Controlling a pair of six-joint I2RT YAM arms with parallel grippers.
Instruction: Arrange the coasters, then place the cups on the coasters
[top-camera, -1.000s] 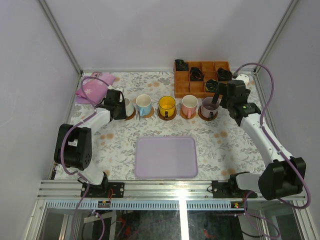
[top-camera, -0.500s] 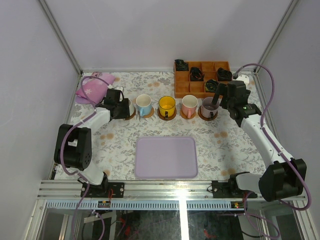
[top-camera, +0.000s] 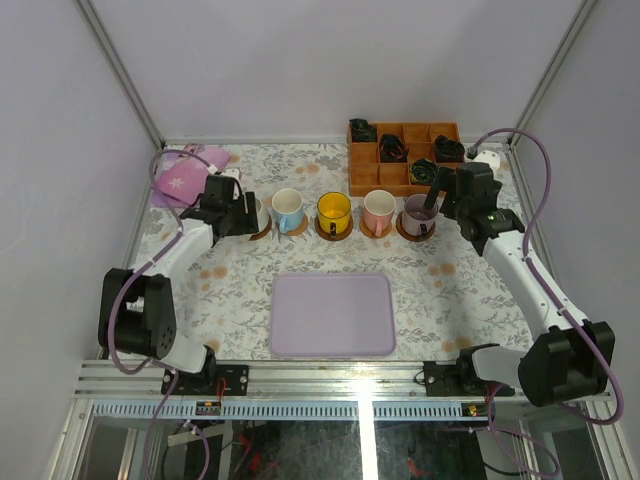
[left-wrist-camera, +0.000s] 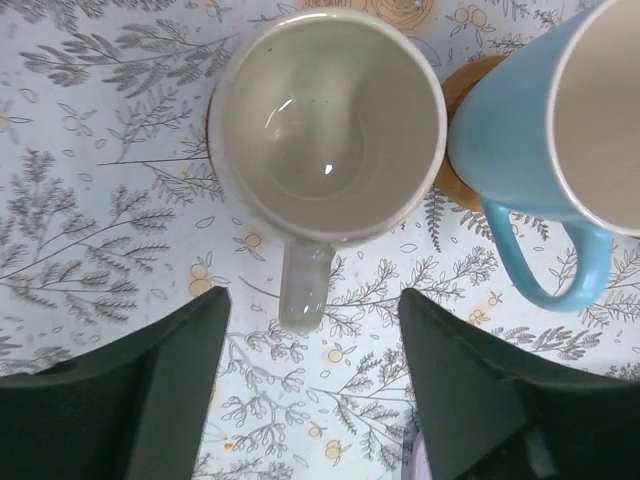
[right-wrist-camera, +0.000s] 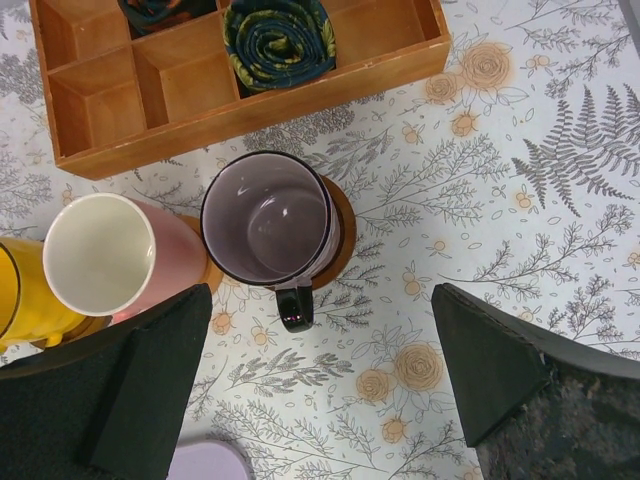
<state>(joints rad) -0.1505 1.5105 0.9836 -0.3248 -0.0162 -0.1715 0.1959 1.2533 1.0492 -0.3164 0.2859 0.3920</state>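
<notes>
Five cups stand in a row, each on a round brown coaster: cream (top-camera: 257, 212), blue (top-camera: 288, 210), yellow (top-camera: 334, 212), pink (top-camera: 379, 209) and purple (top-camera: 419, 212). My left gripper (top-camera: 240, 214) hangs over the cream cup (left-wrist-camera: 330, 120), open. The cup's handle (left-wrist-camera: 305, 285) lies between the fingers, touching neither. The blue cup (left-wrist-camera: 560, 130) stands on its coaster (left-wrist-camera: 458, 95) to the right. My right gripper (right-wrist-camera: 322, 300) is wide open above the table, just near of the purple cup (right-wrist-camera: 270, 218) on its coaster (right-wrist-camera: 345, 235).
An orange-brown compartment box (top-camera: 366, 180) with rolled dark items stands behind the row. A pink cloth bag (top-camera: 185, 175) lies at the back left. A flat lavender tray (top-camera: 332, 315) lies in front of the cups. Both walls are close to the arms.
My left gripper has opened away from the cream cup's handle, and the left arm's elbow has swung left. The right arm has hardly moved.
</notes>
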